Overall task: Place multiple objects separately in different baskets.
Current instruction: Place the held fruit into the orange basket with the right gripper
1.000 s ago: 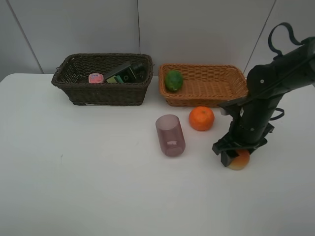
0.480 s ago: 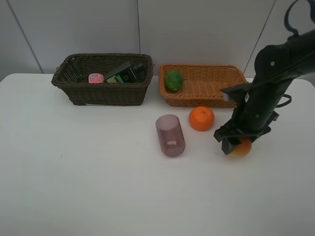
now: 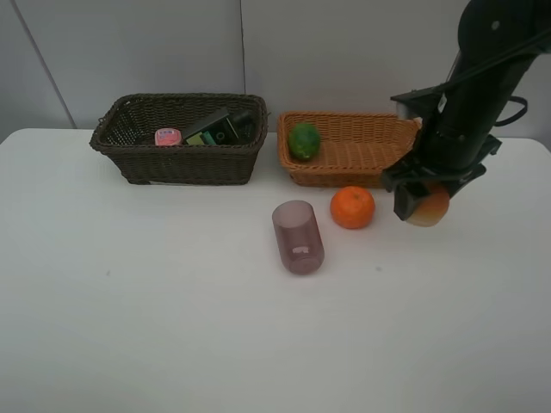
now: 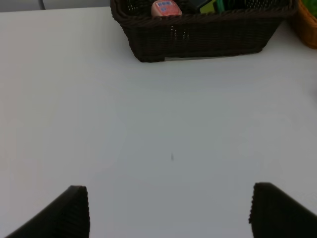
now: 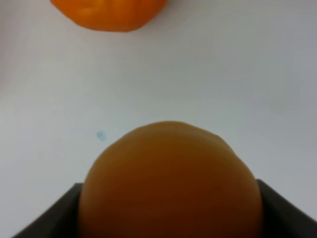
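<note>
right wrist view, right tool [image 5: 168, 218] clamped on red-orange round fruit [image 5: 168, 173]

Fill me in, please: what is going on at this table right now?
The right gripper is shut on the red-orange round fruit, held above the table near the tan basket, where the green fruit lies. The pink bottle and black bottle sit in the dark basket. The orange and the purple cup, on its side, are on the table. The left gripper hangs open and empty.
</note>
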`<state>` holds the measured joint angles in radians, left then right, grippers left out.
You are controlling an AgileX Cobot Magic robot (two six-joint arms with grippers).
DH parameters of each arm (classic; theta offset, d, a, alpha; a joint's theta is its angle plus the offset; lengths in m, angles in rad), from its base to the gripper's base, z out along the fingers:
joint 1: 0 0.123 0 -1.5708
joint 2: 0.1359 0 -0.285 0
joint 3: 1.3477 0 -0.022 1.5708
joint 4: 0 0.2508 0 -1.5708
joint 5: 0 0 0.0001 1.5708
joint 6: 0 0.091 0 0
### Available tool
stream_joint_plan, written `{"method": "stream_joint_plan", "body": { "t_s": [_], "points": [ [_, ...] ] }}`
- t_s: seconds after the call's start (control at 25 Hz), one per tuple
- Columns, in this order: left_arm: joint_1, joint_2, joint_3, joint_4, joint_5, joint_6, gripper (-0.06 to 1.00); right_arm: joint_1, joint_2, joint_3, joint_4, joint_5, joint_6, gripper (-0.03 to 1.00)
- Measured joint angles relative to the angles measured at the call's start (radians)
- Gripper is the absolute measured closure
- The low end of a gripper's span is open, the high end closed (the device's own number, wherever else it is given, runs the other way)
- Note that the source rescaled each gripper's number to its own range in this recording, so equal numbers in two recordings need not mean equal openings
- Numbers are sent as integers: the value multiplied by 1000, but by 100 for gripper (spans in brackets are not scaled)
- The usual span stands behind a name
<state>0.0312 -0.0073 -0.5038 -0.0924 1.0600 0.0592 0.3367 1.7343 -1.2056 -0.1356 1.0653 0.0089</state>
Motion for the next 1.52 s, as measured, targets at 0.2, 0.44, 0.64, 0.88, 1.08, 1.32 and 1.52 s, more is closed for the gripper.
{"method": "stream_joint_plan", "body": {
  "t_s": [0.2,0.44,0.64,0.88,1.08,1.32,1.52],
  "points": [
    [0,0,0,0,0,0,19,0,0,-87,-32,41,0,97],
    [0,0,0,0,0,0,19,0,11,-163,-55,-2,22,97],
    [0,0,0,0,0,0,19,0,97,-296,-57,-6,25,97],
    [0,0,0,0,0,0,19,0,234,-472,-109,17,26,97],
    [0,0,0,0,0,0,19,-16,332,-587,-131,8,26,97],
    [0,0,0,0,0,0,19,-50,437,-617,-136,-84,26,97],
    [0,0,0,0,0,0,19,-58,481,-617,-153,-191,26,97]
  ]
}}
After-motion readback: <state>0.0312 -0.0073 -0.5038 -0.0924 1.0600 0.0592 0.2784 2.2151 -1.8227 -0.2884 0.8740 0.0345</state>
